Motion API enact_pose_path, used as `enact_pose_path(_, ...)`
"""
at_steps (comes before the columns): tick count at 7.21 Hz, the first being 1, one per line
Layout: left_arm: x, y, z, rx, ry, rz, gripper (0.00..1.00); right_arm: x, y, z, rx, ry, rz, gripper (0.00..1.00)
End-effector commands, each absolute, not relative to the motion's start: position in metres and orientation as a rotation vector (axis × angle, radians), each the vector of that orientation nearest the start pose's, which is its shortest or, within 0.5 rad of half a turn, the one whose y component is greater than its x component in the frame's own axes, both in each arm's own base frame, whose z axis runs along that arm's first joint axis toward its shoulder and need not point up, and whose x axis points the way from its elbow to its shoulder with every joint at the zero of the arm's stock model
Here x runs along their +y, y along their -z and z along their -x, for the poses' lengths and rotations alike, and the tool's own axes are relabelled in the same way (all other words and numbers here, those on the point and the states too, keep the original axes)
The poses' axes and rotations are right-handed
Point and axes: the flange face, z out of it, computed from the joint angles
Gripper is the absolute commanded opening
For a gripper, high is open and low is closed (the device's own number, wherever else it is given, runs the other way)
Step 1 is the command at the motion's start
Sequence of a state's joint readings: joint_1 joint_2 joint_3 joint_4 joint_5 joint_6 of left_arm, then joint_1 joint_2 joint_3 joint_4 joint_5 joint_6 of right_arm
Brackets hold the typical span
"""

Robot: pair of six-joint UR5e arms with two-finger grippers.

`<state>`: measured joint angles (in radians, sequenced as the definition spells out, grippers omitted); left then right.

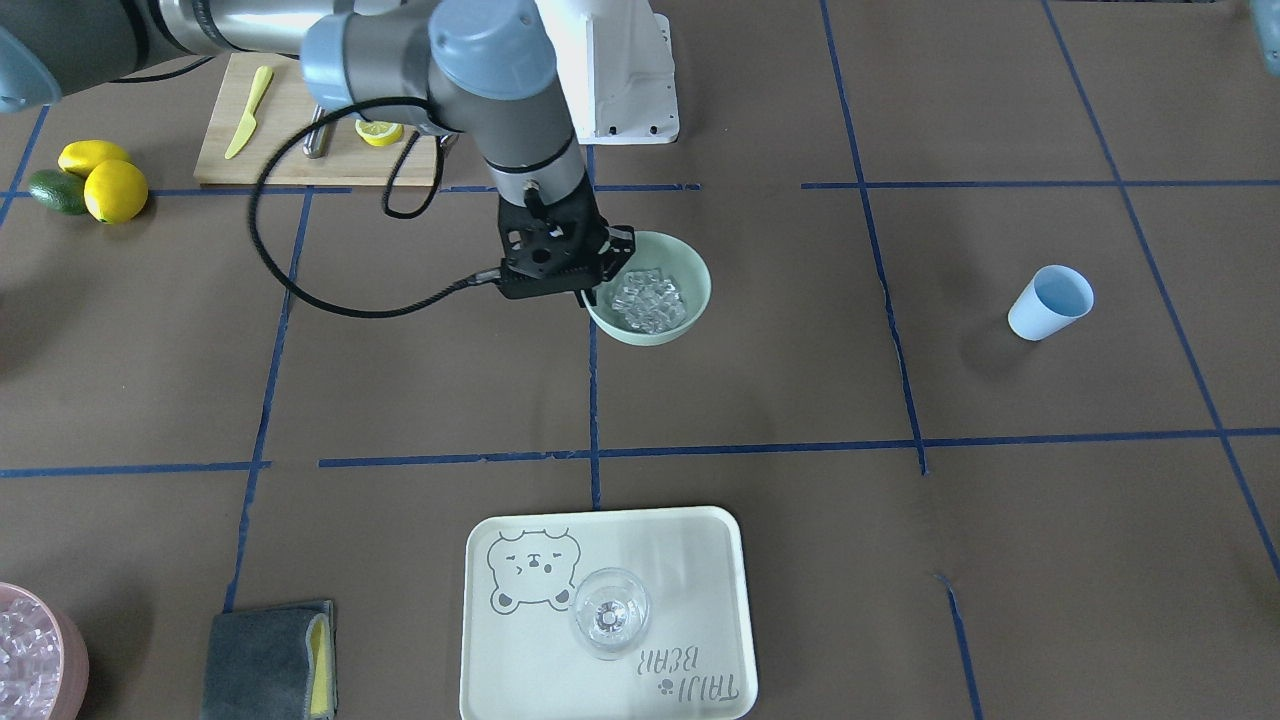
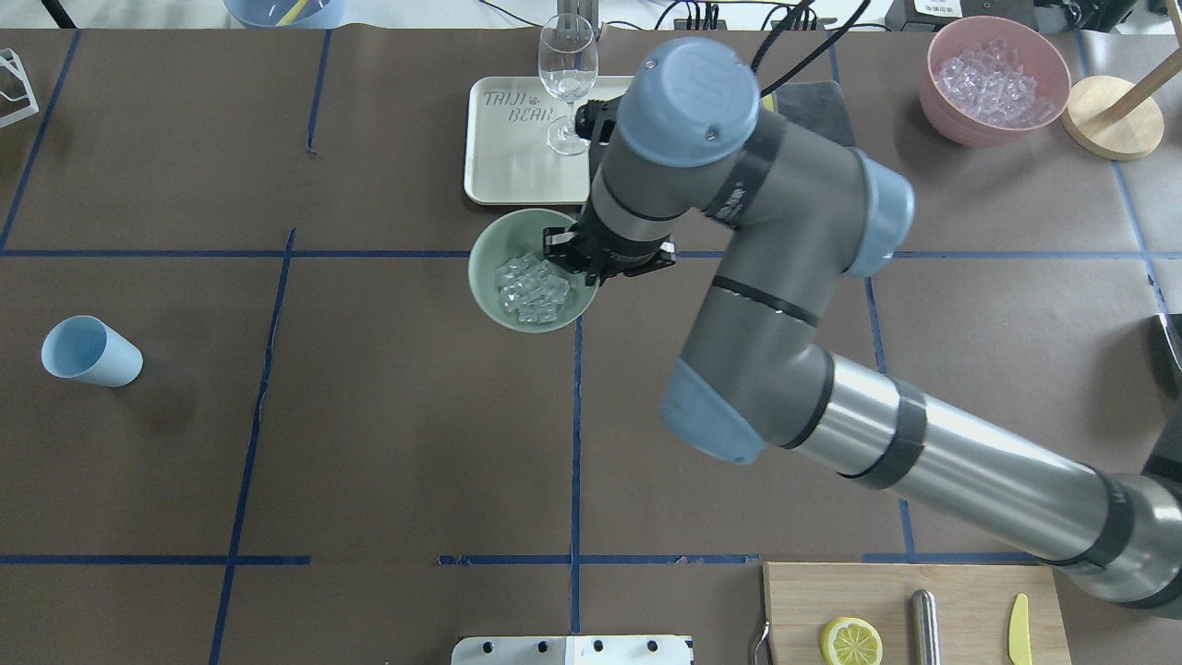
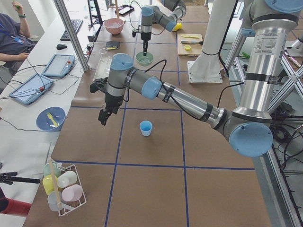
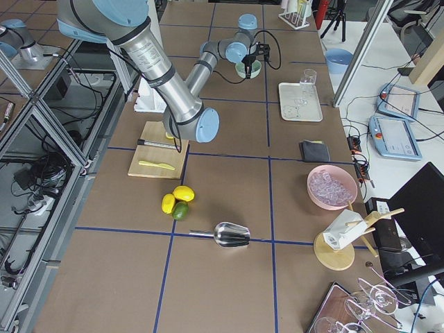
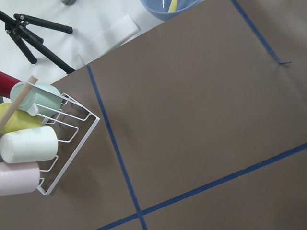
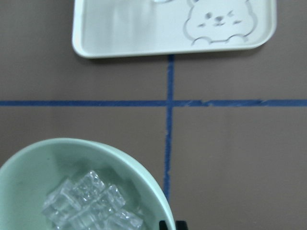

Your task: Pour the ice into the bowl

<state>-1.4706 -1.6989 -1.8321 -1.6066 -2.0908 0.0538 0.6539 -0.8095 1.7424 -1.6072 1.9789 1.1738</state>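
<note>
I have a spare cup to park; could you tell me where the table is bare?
A wide bare patch lies between the light blue plastic cup and the pale mint-green round bowl of clear ice cubes. Crowded by the bowl: right tool at its rim, cream tray with clear stemmed glass beyond.

Bright and evenly lit from overhead, with only faint, soft-edged shadows beside the light blue cup (image 1: 1050, 302), a pale sheen on the tray (image 1: 700, 560), white highlights along the metal of the right arm (image 2: 970, 480), and slightly soft focus on the ice (image 6: 91, 206) close under the right wrist lens.
</note>
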Motion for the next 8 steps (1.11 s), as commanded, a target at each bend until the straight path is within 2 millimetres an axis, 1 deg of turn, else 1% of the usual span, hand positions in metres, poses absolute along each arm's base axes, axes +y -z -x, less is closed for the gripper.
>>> enact_pose_path(1, -0.542, -0.518, 0.047, 0.634, -0.215, -0.316, 1.00, -0.511, -0.198, 0.338, -0.902, -0.102, -0.175, 0.00)
enact_pose_path(2, -0.541, -0.531, 0.051, 0.673, -0.195, -0.282, 1.00, -0.538, -0.233, 0.281, -0.880, -0.059, -0.188, 0.00)
enact_pose_path(3, -0.538, -0.539, 0.052, 0.693, -0.178, -0.239, 1.00, -0.559, -0.274, 0.224, -0.851, -0.047, -0.192, 0.00)
enact_pose_path(4, -0.536, -0.540, 0.053, 0.696, -0.173, -0.223, 1.00, -0.566, -0.322, 0.180, -0.811, -0.006, -0.193, 0.00)
enact_pose_path(5, -0.532, -0.546, 0.053, 0.696, -0.171, -0.215, 1.00, -0.562, -0.369, 0.158, -0.782, 0.020, -0.159, 0.00)
enact_pose_path(6, -0.532, -0.545, 0.053, 0.696, -0.173, -0.218, 1.00, -0.550, -0.414, 0.151, -0.767, 0.003, -0.118, 0.00)
enact_pose_path(7, -0.532, -0.544, 0.053, 0.696, -0.172, -0.219, 1.00, -0.541, -0.458, 0.147, -0.773, -0.008, -0.119, 0.00)
enact_pose_path(8, -0.533, -0.544, 0.053, 0.698, -0.172, -0.220, 1.00, -0.524, -0.501, 0.143, -0.817, -0.051, -0.114, 0.00)
